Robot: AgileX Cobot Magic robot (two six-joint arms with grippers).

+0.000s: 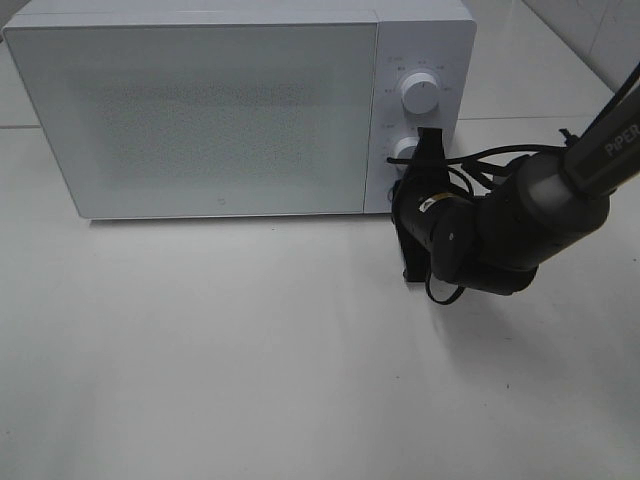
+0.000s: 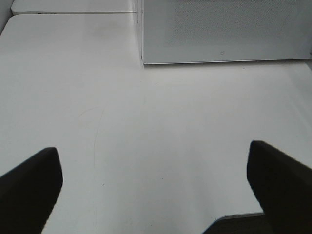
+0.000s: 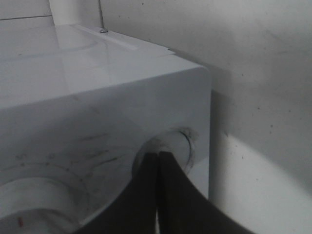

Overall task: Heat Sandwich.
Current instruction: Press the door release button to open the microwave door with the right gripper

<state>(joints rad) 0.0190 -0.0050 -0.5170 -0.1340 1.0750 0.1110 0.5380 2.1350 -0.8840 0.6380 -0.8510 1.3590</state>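
Note:
No view shows the sandwich. The white microwave (image 1: 220, 110) stands at the back of the table with its door closed. My right gripper (image 1: 428, 140) is shut, with its fingertips at the round button below the lower knob (image 1: 404, 150) on the control panel. In the right wrist view the closed right gripper (image 3: 158, 156) is at that button, and nothing is held between its fingers. My left gripper (image 2: 156, 187) is open over the bare table, its dark fingers (image 2: 29, 187) wide apart, with the microwave's (image 2: 224, 29) front corner ahead of it.
The upper knob (image 1: 421, 93) sits above the lower one. The white tabletop (image 1: 250, 350) stretches in front of the microwave. A tiled wall rises behind and to the right of the microwave. The right arm's cables (image 1: 480, 160) loop near the control panel.

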